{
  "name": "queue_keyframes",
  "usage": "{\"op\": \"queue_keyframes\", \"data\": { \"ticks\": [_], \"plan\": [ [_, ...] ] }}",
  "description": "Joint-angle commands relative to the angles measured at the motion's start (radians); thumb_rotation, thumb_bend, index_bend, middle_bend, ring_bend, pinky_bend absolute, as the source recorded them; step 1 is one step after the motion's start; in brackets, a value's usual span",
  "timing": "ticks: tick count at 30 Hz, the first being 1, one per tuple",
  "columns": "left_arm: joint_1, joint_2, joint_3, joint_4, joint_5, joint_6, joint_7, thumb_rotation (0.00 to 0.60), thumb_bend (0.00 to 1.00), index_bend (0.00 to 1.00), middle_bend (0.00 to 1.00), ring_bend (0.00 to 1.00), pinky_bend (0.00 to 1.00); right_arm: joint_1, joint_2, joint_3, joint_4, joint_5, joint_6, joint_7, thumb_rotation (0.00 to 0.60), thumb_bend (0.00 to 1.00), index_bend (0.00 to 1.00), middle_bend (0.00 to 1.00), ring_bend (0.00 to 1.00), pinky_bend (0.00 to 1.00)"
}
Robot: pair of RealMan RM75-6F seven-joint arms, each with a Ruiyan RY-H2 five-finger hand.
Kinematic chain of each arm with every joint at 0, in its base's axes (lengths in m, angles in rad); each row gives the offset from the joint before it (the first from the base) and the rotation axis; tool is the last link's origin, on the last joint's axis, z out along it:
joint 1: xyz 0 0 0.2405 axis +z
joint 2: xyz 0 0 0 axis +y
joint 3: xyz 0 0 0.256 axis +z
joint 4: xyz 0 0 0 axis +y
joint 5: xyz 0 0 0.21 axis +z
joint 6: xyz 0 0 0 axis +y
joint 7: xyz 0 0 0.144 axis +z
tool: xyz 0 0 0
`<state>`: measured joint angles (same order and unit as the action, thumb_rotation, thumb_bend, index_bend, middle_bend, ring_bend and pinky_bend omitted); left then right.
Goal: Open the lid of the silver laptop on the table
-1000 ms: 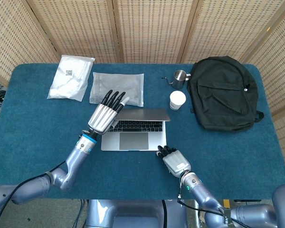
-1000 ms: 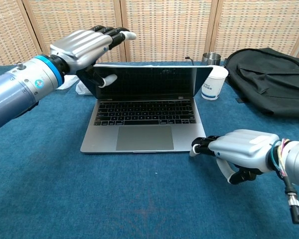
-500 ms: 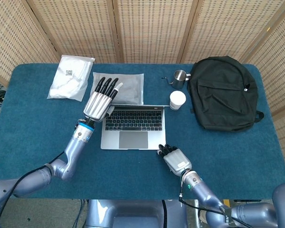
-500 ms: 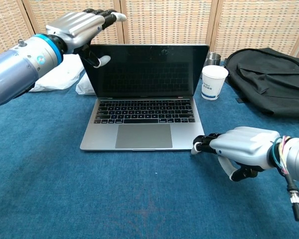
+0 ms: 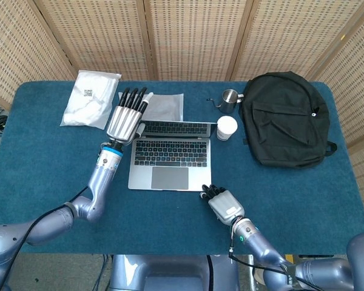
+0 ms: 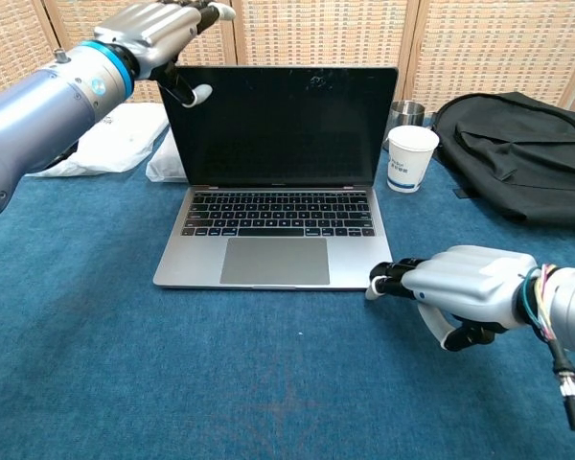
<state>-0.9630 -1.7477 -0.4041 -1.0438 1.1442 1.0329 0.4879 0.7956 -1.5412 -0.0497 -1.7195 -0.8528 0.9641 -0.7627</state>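
The silver laptop (image 5: 170, 160) sits mid-table with its lid (image 6: 287, 125) raised a little past upright and the dark screen facing me. My left hand (image 6: 149, 29) is at the lid's top left corner. Its thumb lies against the screen side and its fingers stretch straight over the top edge. In the head view that left hand (image 5: 124, 121) reaches over the lid toward the white bags. My right hand (image 6: 470, 287) rests on the table with curled fingers, its fingertips touching the base's front right corner, and it also shows in the head view (image 5: 224, 206).
A white paper cup (image 5: 226, 128) stands just right of the lid, with a metal mug (image 5: 230, 98) behind it and a black backpack (image 5: 285, 118) further right. Two white plastic bags (image 5: 91, 97) lie behind and left of the laptop on the blue table (image 5: 48, 157).
The lid has swung from half raised to past upright. My left hand travelled up and back with its top left corner. The right hand stayed by the base's front corner.
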Motion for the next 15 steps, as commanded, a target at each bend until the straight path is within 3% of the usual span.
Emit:
{"op": "queue_keyframes", "data": {
  "ticks": [1, 15],
  "plan": [
    [-0.008, 0.001, -0.011, 0.008, -0.020, 0.002, 0.014, 0.600, 0.42, 0.00, 0.00, 0.00, 0.00, 0.001, 0.001, 0.000, -0.003, 0.000, 0.000, 0.001, 0.600, 1.00, 0.09, 0.05, 0.00, 0.20],
    [-0.035, -0.012, -0.029, 0.074, -0.095, -0.008, 0.032, 0.600, 0.42, 0.00, 0.00, 0.00, 0.00, 0.011, 0.015, 0.002, -0.012, 0.036, 0.011, -0.019, 0.600, 1.00, 0.10, 0.12, 0.00, 0.20]
  ]
}}
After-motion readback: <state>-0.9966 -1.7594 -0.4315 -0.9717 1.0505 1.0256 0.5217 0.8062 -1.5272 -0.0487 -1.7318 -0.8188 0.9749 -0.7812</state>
